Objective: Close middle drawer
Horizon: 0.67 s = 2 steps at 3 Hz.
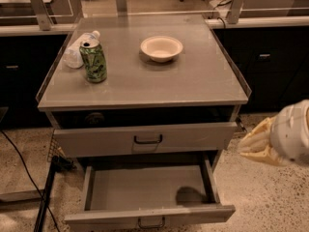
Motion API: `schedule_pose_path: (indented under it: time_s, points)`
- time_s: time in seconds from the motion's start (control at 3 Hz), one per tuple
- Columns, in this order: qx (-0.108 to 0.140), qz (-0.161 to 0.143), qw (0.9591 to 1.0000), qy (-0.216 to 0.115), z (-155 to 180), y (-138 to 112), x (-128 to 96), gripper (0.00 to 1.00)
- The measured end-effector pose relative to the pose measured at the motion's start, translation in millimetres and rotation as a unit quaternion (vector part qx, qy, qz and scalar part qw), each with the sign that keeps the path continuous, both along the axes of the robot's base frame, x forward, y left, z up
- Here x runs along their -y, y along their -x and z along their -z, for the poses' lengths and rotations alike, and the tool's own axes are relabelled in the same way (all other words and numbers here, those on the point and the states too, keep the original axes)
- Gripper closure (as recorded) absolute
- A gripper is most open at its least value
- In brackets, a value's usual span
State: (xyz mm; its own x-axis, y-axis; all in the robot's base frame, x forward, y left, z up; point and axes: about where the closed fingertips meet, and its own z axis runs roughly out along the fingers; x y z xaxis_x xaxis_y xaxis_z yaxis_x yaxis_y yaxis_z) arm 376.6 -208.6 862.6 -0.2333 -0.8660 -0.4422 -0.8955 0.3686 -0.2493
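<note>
Camera view: the middle drawer (145, 190) is pulled far out at the btm of the cabinet. It sits below the upper drawer front (193, 137), which is only slightly proud. Its loop handle (151, 222) is centred on the low front panel, nearly at the frame's btm edge. The panel faces the camera and its long axis runs left-right. Slide travel is front-to-back, so closing means a push away from the camera, into the cabinet.

The pincer (253, 143) hangs at right, off the cabinet's corner, above and right of the drawer's right rail, touching nothing. It is mostly closed; can't tell whether it is still closing.

The worktop (203, 81) carries a green can (94, 57), a bowl (161, 47) and a crushed bottle (75, 52) just behind the can.

Risks, as I judge them:
- A push landing near the panel's right end could skew the drawer and bind it on its rails.
- Coming in from the side, the arm could clip the upper drawer front's corner.
- A hard shove could jolt the cabinet and tip the can.
</note>
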Motion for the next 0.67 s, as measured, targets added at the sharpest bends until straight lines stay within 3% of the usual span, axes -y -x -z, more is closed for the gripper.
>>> schedule_pose_path:
  time_s: [0.33, 0.67]
  points:
    - [-0.025, 0.008, 0.9987, -0.045, 76, 7, -7, 0.95]
    - [-0.029, 0.01, 0.9984, -0.047, 89, 9, -7, 1.0]
